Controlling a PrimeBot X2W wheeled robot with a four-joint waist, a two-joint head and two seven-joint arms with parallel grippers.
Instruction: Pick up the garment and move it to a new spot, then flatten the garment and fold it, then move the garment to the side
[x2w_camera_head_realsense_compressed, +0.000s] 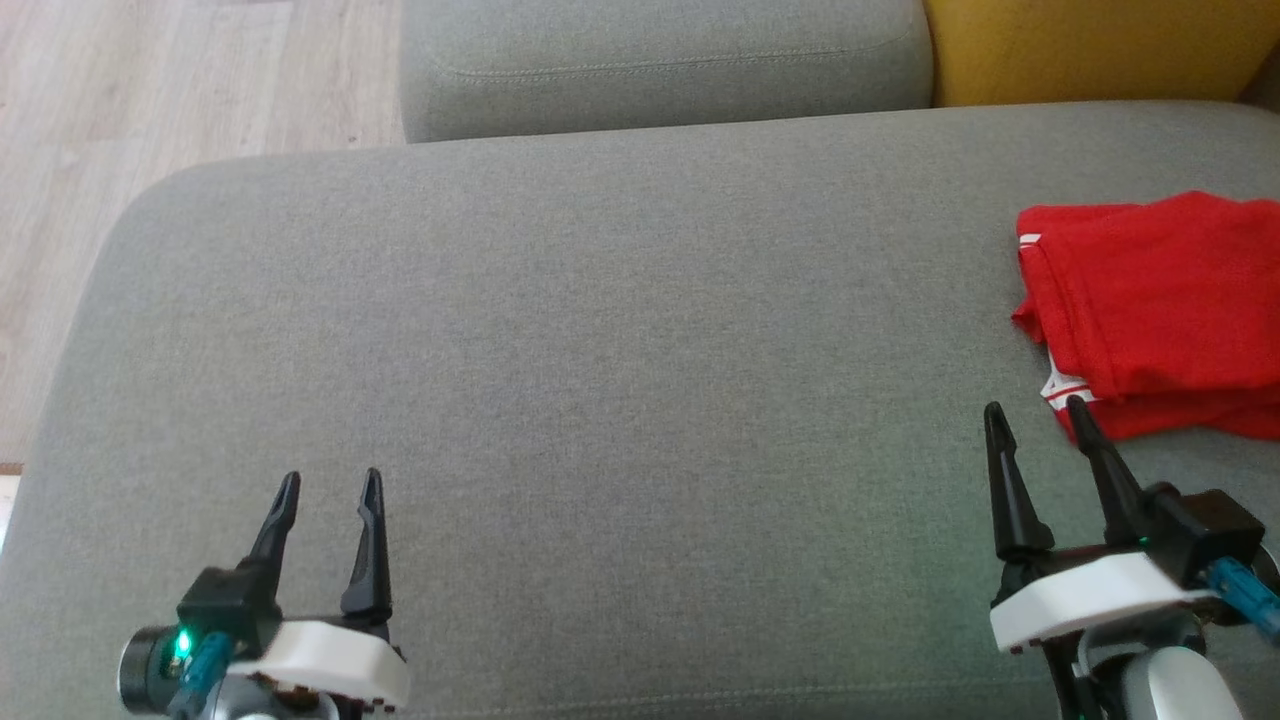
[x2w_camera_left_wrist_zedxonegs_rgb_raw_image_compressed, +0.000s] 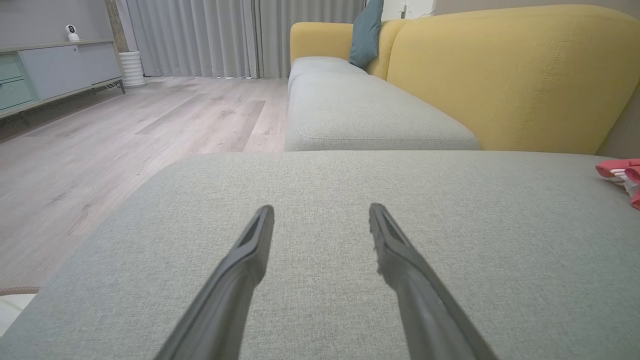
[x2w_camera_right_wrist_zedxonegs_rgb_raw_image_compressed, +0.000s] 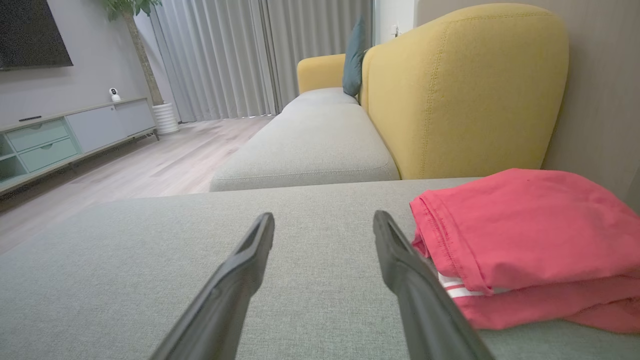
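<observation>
A red garment (x2w_camera_head_realsense_compressed: 1160, 310) with white stripes lies folded in a compact stack at the right edge of the grey cushion (x2w_camera_head_realsense_compressed: 600, 350). In the right wrist view the garment (x2w_camera_right_wrist_zedxonegs_rgb_raw_image_compressed: 525, 240) sits just right of my fingers. My right gripper (x2w_camera_head_realsense_compressed: 1035, 412) is open and empty, its tips just left of the garment's near corner, not touching it. My left gripper (x2w_camera_head_realsense_compressed: 330, 484) is open and empty over the cushion's near left part, far from the cloth. A sliver of the garment (x2w_camera_left_wrist_zedxonegs_rgb_raw_image_compressed: 622, 172) shows at the right edge of the left wrist view.
The grey cushion drops off to wooden floor (x2w_camera_head_realsense_compressed: 150, 100) on the left. A second grey seat cushion (x2w_camera_head_realsense_compressed: 660, 60) lies beyond, with a yellow backrest (x2w_camera_head_realsense_compressed: 1100, 45) at the far right. A teal pillow (x2w_camera_left_wrist_zedxonegs_rgb_raw_image_compressed: 366, 32) and a low cabinet (x2w_camera_left_wrist_zedxonegs_rgb_raw_image_compressed: 50, 67) stand farther off.
</observation>
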